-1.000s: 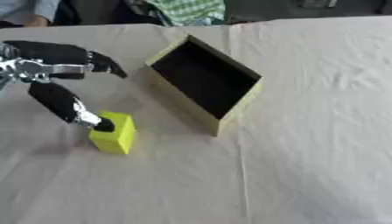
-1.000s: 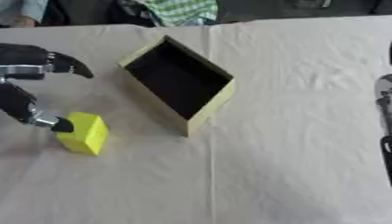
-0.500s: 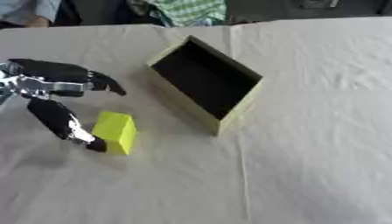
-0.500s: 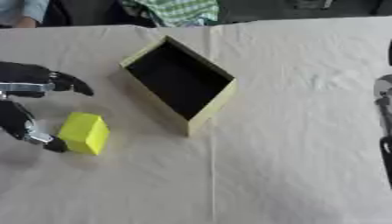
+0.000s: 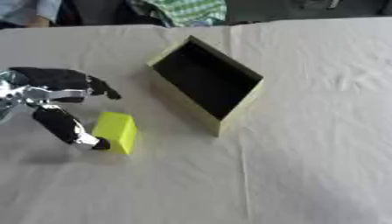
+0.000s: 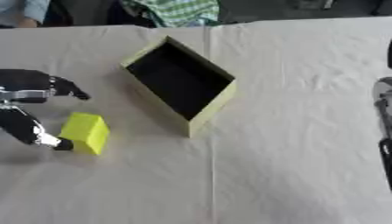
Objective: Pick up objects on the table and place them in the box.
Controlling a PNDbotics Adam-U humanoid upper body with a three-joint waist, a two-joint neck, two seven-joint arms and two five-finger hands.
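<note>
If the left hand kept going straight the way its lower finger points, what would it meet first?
The yellow block. The left hand is spread open, and its lower finger's tip looks to be at the block's near left face already. The box lies farther right, behind the block. Whether they actually touch is uncertain.

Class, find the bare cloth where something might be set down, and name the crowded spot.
Free: the table right of the box, and the whole near strip. Crowded: left of the box, where the left hand brackets the yellow block.
</note>
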